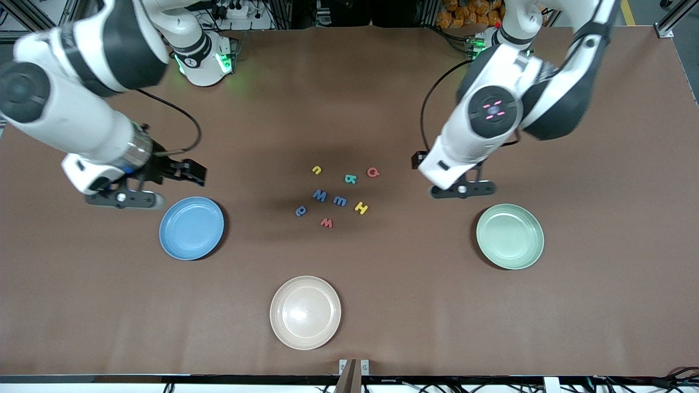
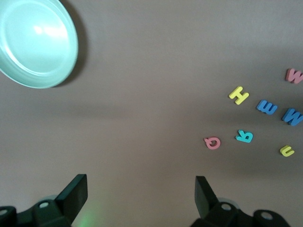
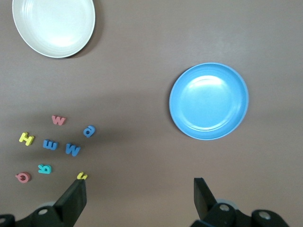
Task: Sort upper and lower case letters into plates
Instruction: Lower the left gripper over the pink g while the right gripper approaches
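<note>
Nothing sorted: letters (image 1: 336, 196) loose mid-frame on the tabletop (image 1: 349, 305), blue plate (image 1: 191, 228) and green plate (image 1: 510, 236) empty, my left fingers (image 2: 75, 191) and right fingers (image 3: 75, 198) released, grasping nothing

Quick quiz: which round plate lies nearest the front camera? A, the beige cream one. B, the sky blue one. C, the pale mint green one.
A: the round beige cream plate lies lowest in the front view, below the sky blue plate and the pale mint green plate.
</note>
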Controlling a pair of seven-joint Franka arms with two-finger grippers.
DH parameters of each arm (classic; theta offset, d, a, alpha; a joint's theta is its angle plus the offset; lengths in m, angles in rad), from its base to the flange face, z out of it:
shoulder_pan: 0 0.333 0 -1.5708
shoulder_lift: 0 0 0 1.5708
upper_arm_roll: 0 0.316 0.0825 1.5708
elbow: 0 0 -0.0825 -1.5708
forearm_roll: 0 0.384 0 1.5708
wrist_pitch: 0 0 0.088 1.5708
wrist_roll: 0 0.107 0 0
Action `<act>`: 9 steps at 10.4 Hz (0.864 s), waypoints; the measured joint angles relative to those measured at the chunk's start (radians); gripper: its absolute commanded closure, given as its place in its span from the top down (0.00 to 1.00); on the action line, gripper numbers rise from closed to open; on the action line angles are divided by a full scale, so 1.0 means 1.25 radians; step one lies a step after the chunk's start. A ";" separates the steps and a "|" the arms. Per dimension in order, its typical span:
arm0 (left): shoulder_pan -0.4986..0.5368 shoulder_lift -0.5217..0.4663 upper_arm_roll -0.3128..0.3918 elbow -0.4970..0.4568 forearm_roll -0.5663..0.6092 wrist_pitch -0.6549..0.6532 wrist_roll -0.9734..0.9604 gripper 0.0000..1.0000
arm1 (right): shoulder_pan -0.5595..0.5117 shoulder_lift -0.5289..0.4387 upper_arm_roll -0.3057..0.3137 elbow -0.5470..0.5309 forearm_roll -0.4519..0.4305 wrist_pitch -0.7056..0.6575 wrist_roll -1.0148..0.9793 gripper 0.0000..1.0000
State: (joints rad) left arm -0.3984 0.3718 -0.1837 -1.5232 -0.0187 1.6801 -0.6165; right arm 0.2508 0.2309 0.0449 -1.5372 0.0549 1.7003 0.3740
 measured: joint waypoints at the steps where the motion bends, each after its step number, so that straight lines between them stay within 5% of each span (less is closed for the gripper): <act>1: -0.015 0.022 -0.001 -0.002 -0.006 0.012 -0.007 1.00 | 0.017 0.016 0.000 -0.001 0.000 0.008 0.020 1.00; 9: -0.120 0.140 -0.001 -0.021 -0.023 0.139 -0.120 1.00 | 0.150 0.067 -0.003 -0.143 -0.002 0.204 0.216 1.00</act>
State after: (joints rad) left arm -0.5490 0.5462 -0.1850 -1.5498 -0.0480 1.8539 -0.7668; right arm 0.4385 0.3144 0.0417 -1.7160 0.0523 1.9552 0.6438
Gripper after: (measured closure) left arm 0.000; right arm 0.000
